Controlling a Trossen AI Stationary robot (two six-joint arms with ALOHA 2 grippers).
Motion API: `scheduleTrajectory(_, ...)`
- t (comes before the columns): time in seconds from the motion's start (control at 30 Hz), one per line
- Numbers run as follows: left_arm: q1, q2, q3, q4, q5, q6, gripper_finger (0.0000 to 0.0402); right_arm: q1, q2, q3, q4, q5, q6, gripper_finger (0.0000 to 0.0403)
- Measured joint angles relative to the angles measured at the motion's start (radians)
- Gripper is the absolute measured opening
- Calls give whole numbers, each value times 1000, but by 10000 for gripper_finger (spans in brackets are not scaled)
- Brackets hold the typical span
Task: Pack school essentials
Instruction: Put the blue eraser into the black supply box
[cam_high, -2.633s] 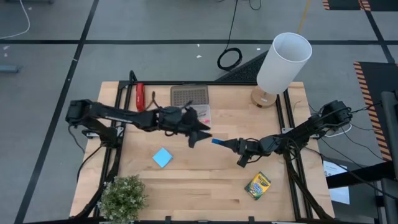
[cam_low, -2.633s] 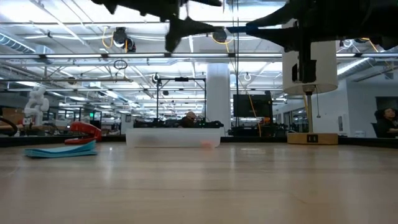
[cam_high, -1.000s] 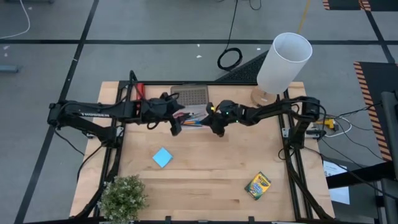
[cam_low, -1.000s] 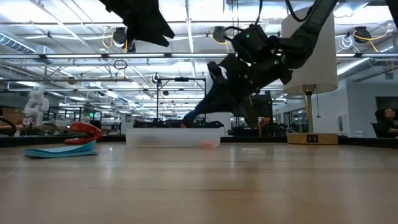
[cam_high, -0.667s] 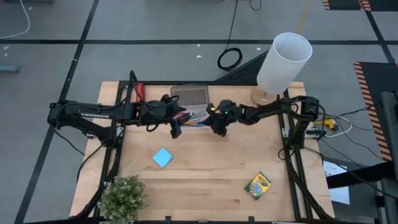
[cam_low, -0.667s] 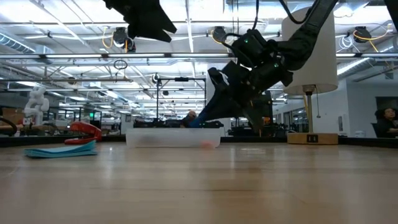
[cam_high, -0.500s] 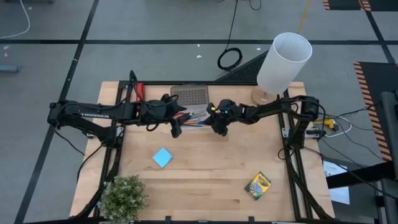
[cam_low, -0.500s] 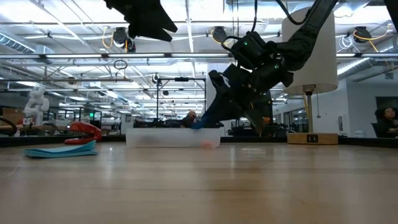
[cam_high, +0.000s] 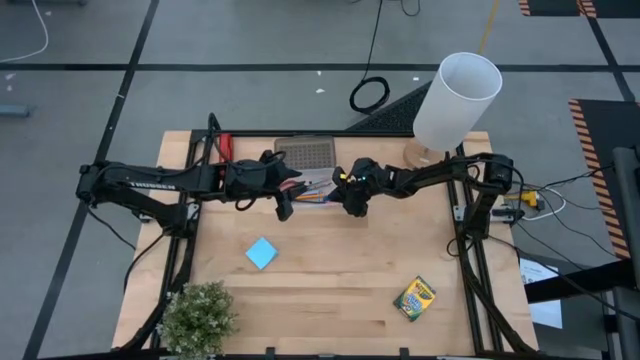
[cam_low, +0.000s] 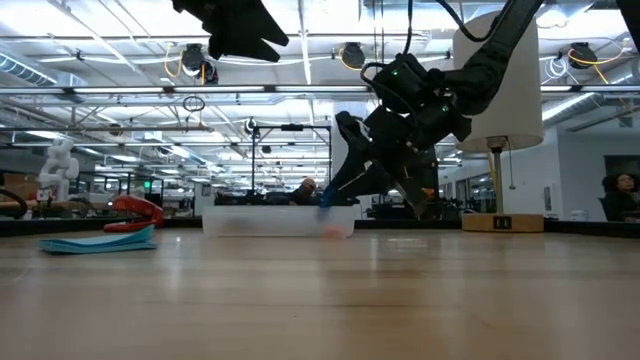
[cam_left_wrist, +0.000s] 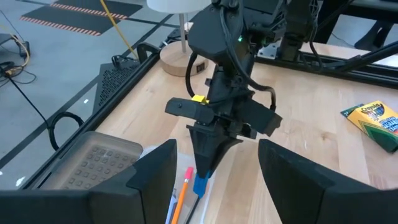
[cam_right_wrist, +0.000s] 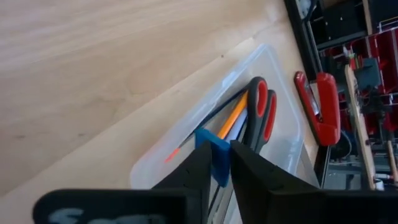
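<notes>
A clear plastic box (cam_high: 318, 186) at the table's far middle holds red-handled scissors (cam_right_wrist: 261, 115), an orange pencil (cam_right_wrist: 233, 124) and dark pens. My right gripper (cam_high: 350, 205) hangs over the box's right end, shut on a small blue eraser (cam_right_wrist: 214, 160). My left gripper (cam_high: 283, 208) stands open above the box's left end with nothing between its fingers. The blue note pad (cam_high: 261, 252) lies flat at centre left. The crayon box (cam_high: 414, 297) lies flat near the front right. My right gripper pinches the blue eraser's two flat sides (cam_right_wrist: 217, 168) between its fingertips. The fingers slant down from the table's right toward the box. The eraser (cam_low: 325, 198) sticks out beyond the fingertips at the level of the box's rim; whether it touches anything inside, I cannot tell.
A grey dotted panel (cam_high: 305, 153) lies just behind the box. A red stapler (cam_high: 225, 155) lies at the far left, a white lamp (cam_high: 455, 100) stands at the far right, and a potted plant (cam_high: 197, 318) fills the near left corner. Bare wood lies between pad and crayon box.
My right gripper's tips, with the eraser, have moved toward the table's far side over the box and come much lower toward its rim. My left gripper has drawn back toward the table's left and risen slightly.
</notes>
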Motion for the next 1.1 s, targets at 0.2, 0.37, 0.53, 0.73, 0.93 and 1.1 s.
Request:
scheduleTrajectory(0.2, 0, 0, 0, 0, 0, 0, 230, 0, 0, 0, 17, 0, 1, 76)
scheduleTrajectory(0.37, -6, 0, 0, 0, 0, 1, 230, 0, 0, 0, 20, 0, 11, 89)
scheduleTrajectory(0.53, -17, 0, 0, 0, 0, 5, 230, 0, 0, 0, 21, 0, 36, 91)
scheduleTrajectory(0.73, -20, 0, 0, -1, 0, 6, 230, 1, 0, 0, 21, 36, 133, 89)
scheduleTrajectory(0.93, -20, 0, 0, -3, 0, 5, 230, 2, -12, -1, 21, 58, 280, 79)
scheduleTrajectory(1.1, -20, 0, 0, -4, 0, 5, 230, 13, -53, 1, 16, 128, 468, 69)
